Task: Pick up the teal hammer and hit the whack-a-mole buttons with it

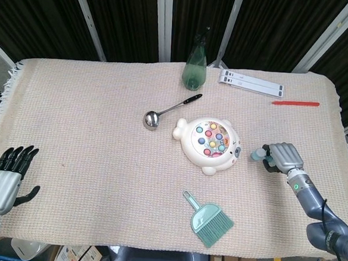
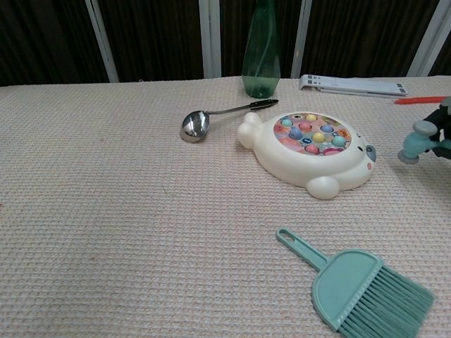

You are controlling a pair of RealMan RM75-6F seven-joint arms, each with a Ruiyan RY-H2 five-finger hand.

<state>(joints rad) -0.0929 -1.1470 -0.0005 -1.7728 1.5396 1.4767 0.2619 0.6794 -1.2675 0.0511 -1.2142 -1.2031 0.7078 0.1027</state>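
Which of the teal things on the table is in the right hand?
The hammer, held by the right hand right of the toy. The brush lies untouched near the front edge.

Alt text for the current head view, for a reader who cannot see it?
The robot's right hand holds the teal hammer just right of the white whack-a-mole toy on a beige cloth-covered table. The left hand rests open at the near-left edge.

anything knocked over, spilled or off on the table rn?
Nothing stands out. Green bottle upright, ladle and brush lying flat, whack-a-mole toy sitting flat on the cloth. Right robot hand holds the teal hammer right of the toy.
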